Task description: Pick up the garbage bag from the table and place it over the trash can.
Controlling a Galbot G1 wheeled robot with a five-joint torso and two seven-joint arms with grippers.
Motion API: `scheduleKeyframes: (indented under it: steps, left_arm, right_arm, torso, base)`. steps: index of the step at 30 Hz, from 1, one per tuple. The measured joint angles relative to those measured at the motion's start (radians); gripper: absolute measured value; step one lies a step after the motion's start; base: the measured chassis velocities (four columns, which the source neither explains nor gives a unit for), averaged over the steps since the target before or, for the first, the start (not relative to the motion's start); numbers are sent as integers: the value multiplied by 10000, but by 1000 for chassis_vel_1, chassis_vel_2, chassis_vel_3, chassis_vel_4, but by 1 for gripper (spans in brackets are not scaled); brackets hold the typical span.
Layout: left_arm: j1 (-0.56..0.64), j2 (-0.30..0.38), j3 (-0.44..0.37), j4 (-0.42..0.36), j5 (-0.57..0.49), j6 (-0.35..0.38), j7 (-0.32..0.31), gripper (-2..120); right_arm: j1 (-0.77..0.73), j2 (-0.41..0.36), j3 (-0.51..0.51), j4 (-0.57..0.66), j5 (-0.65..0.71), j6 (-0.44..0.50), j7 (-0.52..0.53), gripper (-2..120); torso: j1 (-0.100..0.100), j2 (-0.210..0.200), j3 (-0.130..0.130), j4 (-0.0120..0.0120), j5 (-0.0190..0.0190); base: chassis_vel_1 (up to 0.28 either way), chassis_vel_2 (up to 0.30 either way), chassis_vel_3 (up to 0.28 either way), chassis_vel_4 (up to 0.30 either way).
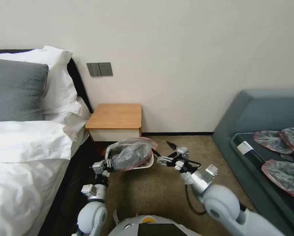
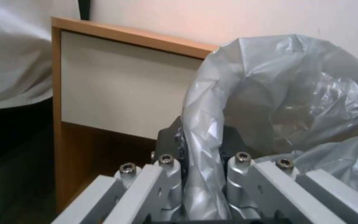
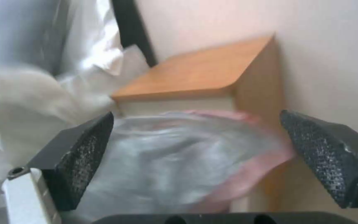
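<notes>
Garbage bag (image 1: 131,154) sits over the trash can (image 1: 149,163) on the floor, directly in front of the table (image 1: 115,116), at 6 o'clock from the tabletop in head view. Bag is crumpled, silver-grey, pink-red rim visible along its right and lower edge; it covers most of the can, w/ only the can's cream rim showing at approx. 4 o'clock of the bag.

Left gripper (image 1: 109,163) is at the bag's 8 o'clock edge. Left wrist view confirms: a twisted fold of the bag (image 2: 270,102) runs between the fingers (image 2: 168,168), which are clamped onto it. Table's white drawer front (image 2: 121,87) stands just behind.

Right gripper (image 1: 161,151) is at 3 o'clock of the bag, near its rim but apart from it. Fingers spread wide, nothing held. Right wrist view: both black textured pads (image 3: 84,155) stand well apart, w/ the bag (image 3: 179,158) seen between them farther off and the table (image 3: 195,71) beyond.

Tabletop is bare. Bed (image 1: 25,144) lies at 9 o'clock of the table; sofa (image 1: 262,124) at 3 o'clock, more bags (image 1: 281,173) lying on it.
</notes>
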Motion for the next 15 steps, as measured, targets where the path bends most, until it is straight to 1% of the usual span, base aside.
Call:
scheduleKeyframes:
  steps: [1,2,3,4,5,7,8,10,15]
  left_arm:
    - [0,-4,0,0,-1,-3,3,7]
    - [-10,-74,9,-5,-20,-66,51,7]
    - [-10,-74,9,-5,-20,-66,51,7]
    - [-12,-124,6,-16,-24,-116,96,7]
    - [-14,-162,1,-18,-24,-175,142,7]
    - [-15,-180,-6,-18,-24,-209,159,7]
    - [-27,-220,-9,-18,-24,-271,197,7]
    - [-52,-271,-11,-17,-24,-290,217,7]
    - [-86,-339,-10,-17,-24,-308,252,7]
  right_arm:
    - [14,28,-28,20,59,-28,50,100]
    - [238,535,-503,290,1012,-627,870,100]
    - [238,535,-503,290,1012,-627,870,100]
    - [359,880,-821,360,1325,-933,1396,100]
    - [401,1194,-1104,367,1417,-1176,1693,100]
    - [411,1323,-1206,358,1419,-1256,1785,100]
    - [417,1719,-1521,256,1359,-1480,2017,100]
    - [410,2062,-1825,70,1145,-1620,2104,100]
    - [479,2406,-2160,-238,832,-1768,2177,100]
  torso:
    - [0,0,0,0,1]
    - [0,0,0,1,1]
    - [0,0,0,1,1]
    - [0,0,0,1,-3]
    - [0,0,0,0,3]
    - [0,-1,1,0,4]
    - [0,-1,0,0,-3]
    - [0,0,0,-1,2]
    - [0,0,0,-2,1]
  base:
    - [0,0,0,0]
    - [0,0,0,0]
    - [0,0,0,0]
    - [0,0,0,0]
    - [0,0,0,0]
    - [0,0,0,0]
    - [0,0,0,0]
    - [0,0,0,0]
    - [0,0,0,0]
